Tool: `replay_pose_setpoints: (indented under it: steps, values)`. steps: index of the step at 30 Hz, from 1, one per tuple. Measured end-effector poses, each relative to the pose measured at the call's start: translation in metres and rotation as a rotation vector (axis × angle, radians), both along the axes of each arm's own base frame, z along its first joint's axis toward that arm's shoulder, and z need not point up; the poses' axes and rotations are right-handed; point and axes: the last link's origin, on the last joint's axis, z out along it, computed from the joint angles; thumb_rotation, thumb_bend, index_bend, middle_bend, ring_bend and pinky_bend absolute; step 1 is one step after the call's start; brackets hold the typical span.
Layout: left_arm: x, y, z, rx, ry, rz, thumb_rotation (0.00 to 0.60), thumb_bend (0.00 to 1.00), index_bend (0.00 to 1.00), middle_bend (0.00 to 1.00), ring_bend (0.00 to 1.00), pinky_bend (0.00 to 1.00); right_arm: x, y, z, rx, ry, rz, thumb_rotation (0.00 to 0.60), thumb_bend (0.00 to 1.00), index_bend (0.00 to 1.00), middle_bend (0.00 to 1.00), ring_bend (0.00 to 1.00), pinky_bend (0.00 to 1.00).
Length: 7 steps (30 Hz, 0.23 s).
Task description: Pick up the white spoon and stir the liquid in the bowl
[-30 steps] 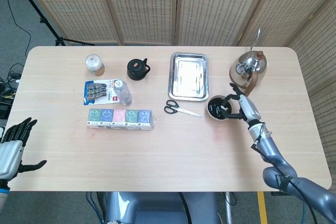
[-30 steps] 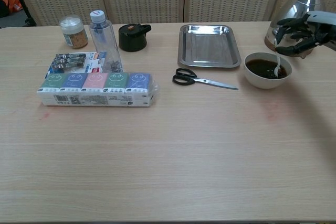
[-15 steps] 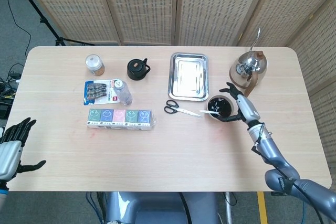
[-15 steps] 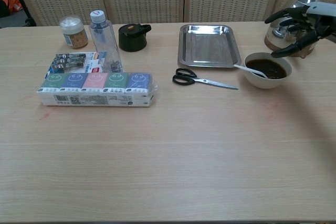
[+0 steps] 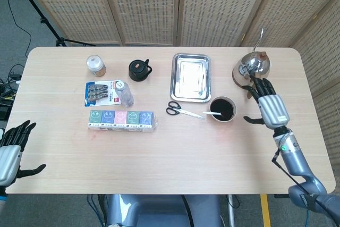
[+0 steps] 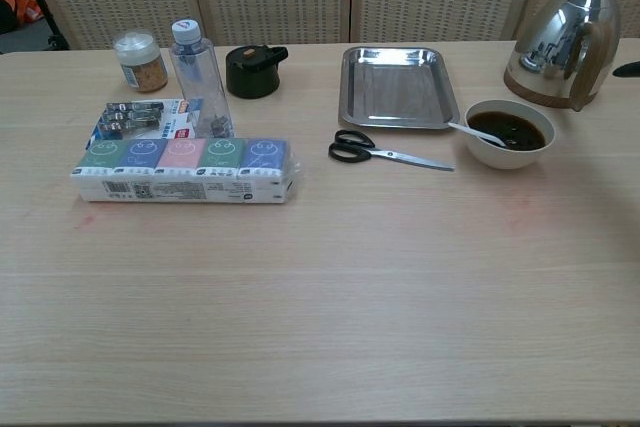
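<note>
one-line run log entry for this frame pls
phase: spoon released | white spoon: resting in bowl, handle on left rim | right hand: open, clear of bowl, beside kettle | left hand: open, idle at table edge

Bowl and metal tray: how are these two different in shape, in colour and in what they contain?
The bowl is round and white; the metal tray is rectangular and silver. The bowl is deep and holds dark liquid, with the white spoon leaning on its rim; the tray is shallow and holds nothing. The tray covers more of the table than the bowl. Both stand upright on the table, near the scissors.
</note>
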Motion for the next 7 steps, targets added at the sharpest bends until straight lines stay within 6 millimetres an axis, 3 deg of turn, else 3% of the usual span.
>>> replay_pose_setpoints:
  steps: [7]
  values:
    - [0.0, -0.007, -0.002, 0.01, 0.013, -0.011, 0.6, 0.0, 0.0, 0.0, 0.0, 0.0, -0.03, 0.064, 0.018, -0.13, 0.153, 0.064, 0.6, 0.0, 0.16, 0.0, 0.0, 0.0]
